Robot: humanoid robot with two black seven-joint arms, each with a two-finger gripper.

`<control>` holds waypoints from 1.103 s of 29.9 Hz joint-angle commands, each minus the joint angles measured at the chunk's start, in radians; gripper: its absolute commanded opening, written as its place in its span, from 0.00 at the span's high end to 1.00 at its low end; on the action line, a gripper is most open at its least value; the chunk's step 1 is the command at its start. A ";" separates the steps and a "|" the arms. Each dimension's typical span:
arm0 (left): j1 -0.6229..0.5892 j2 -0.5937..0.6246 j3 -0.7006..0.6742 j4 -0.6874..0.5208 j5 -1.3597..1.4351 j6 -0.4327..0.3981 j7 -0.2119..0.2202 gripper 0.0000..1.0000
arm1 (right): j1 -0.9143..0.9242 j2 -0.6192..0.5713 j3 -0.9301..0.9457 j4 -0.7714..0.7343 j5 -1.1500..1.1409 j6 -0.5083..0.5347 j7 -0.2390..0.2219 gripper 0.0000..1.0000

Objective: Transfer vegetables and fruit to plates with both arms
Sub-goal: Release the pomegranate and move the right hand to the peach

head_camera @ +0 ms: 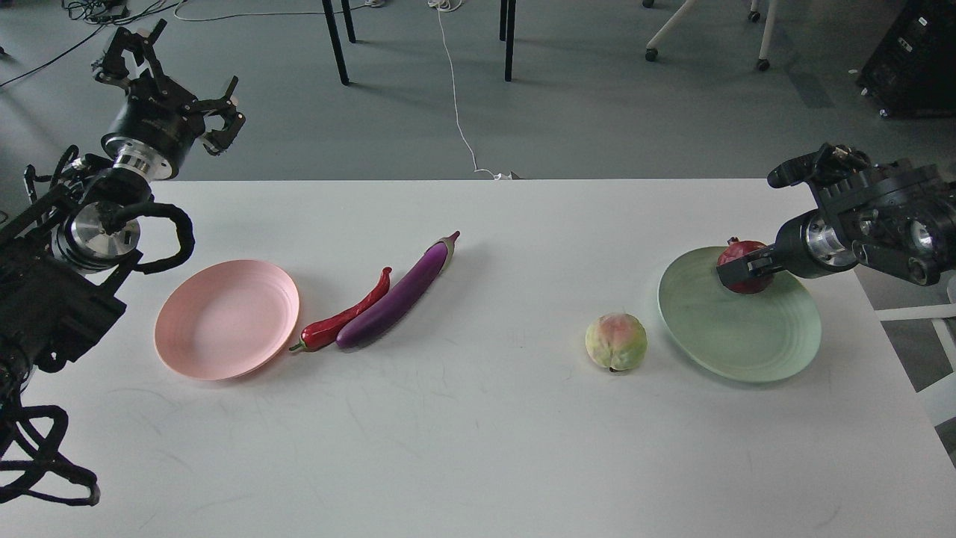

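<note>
Right black clawed pincer (747, 267) clamped on dark red round pomegranate (739, 258) over pale green ridged plate (739, 336); fruit prob heavy, hard, slick, so grip across its widest middle w/ firm hold.

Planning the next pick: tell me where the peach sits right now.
In the head view, the peach rests on the white table right of centre, just left of the green plate, apart from its rim.

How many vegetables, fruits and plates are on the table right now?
Vegetables: 2, eggplant and chili pepper
Fruit: 2, peach and pomegranate
Plates: 2, pink plate and green plate
Total: 6
</note>
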 commanded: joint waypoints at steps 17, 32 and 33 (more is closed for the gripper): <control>0.002 0.046 0.002 0.000 0.000 -0.002 0.000 0.02 | 0.181 0.301 0.004 0.247 0.006 -0.025 0.003 0.05; 0.003 0.050 0.002 0.000 -0.003 -0.003 -0.002 0.02 | 0.149 0.310 -0.044 0.316 0.037 -0.025 0.066 0.19; 0.003 0.050 0.001 0.000 -0.003 -0.002 -0.002 0.02 | 0.147 0.307 -0.045 0.316 0.036 -0.025 0.066 0.26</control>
